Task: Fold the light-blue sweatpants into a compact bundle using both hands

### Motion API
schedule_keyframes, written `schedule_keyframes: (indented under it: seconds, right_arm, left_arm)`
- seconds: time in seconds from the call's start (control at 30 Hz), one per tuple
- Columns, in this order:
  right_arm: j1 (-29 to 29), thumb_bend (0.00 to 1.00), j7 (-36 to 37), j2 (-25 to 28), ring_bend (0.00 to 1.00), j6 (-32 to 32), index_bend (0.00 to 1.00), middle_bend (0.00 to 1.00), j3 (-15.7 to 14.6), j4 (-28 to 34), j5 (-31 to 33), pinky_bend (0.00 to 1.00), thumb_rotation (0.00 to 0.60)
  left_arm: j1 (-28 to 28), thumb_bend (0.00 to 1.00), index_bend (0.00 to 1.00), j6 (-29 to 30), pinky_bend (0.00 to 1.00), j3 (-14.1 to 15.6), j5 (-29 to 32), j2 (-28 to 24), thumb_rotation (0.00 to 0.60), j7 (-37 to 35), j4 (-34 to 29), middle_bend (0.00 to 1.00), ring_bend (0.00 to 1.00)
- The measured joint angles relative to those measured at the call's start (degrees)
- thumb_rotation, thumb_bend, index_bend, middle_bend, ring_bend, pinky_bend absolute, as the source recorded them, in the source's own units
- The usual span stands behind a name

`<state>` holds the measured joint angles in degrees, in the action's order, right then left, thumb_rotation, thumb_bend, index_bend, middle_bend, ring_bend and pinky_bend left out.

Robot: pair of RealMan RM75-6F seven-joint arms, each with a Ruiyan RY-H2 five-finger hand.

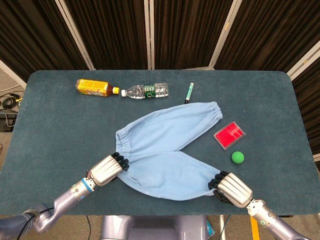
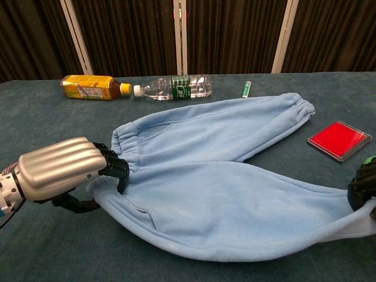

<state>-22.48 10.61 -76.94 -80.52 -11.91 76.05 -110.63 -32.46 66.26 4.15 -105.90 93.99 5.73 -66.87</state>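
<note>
The light-blue sweatpants (image 1: 165, 145) (image 2: 217, 176) lie spread flat in a V, waistband at the left, one leg running to the far right, the other toward the near right. My left hand (image 1: 106, 170) (image 2: 64, 170) grips the near corner of the waistband, fingers curled over the fabric. My right hand (image 1: 231, 189) (image 2: 365, 188) holds the cuff of the near leg at the table's front right; the cuff itself is mostly hidden under the fingers.
A yellow-labelled bottle (image 1: 94, 87) and a clear water bottle (image 1: 146, 91) lie at the back left, a green pen (image 1: 189, 92) behind the far leg. A red flat box (image 1: 229, 135) and a green ball (image 1: 237, 157) sit right of the pants.
</note>
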Motion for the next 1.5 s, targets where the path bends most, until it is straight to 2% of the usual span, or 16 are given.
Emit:
schedule_keyframes:
  seconds: [0.17,0.37,0.5,0.83,1.1,1.27,1.4,1.5]
  right_arm:
    - [-0.3,0.55,2.3,1.9,0.5,-0.5,0.67,0.61,-0.2,2.8,0.0,0.49,0.6]
    - [-1.0,0.54,4.8,6.3,0.5,-1.4,0.67,0.61,-1.1,8.7,-1.5,0.49,0.6]
    - [-1.6,0.55,4.8,7.9,0.5,-1.4,0.67,0.61,-2.2,10.0,-4.2,0.49,0.6]
    - [-3.2,0.55,1.2,11.6,0.5,0.2,0.67,0.61,-5.3,12.5,-10.6,0.49,0.6]
    - [-3.4,0.56,-1.4,13.5,0.5,0.5,0.67,0.62,-6.9,16.0,-14.0,0.49,0.6]
    - [-3.6,0.56,-2.0,14.4,0.5,0.9,0.67,0.62,-7.1,18.1,-14.5,0.49,0.6]
    - [-3.7,0.56,-2.2,14.5,0.5,1.1,0.67,0.62,-6.0,18.9,-12.9,0.49,0.6]
    - [-3.9,0.57,-2.6,14.4,0.5,1.8,0.67,0.62,-4.5,19.7,-10.9,0.49,0.6]
  left_arm:
    - [0.5,0.49,0.68,0.9,0.35,1.4,-0.3,-3.7,0.6,0.5,-3.8,0.38,0.36]
    - [2.7,0.49,0.68,4.7,0.35,5.9,-2.2,-11.7,0.6,-0.2,-10.8,0.38,0.36]
    - [3.9,0.49,0.68,7.4,0.35,8.8,-4.8,-14.9,0.6,-1.0,-13.3,0.38,0.36]
    - [5.4,0.49,0.69,8.2,0.35,13.7,-8.8,-19.4,0.6,-0.3,-19.2,0.38,0.36]
    - [6.0,0.49,0.69,7.8,0.35,16.5,-10.2,-21.5,0.6,-3.4,-22.4,0.38,0.36]
    - [6.0,0.49,0.69,7.3,0.35,17.3,-10.7,-22.8,0.6,-4.5,-24.4,0.38,0.36]
    - [6.0,0.48,0.69,6.7,0.33,16.3,-8.7,-23.3,0.6,-4.9,-25.3,0.38,0.36]
    - [6.0,0.48,0.72,6.0,0.29,15.1,-6.1,-23.5,0.6,-5.6,-26.0,0.31,0.31]
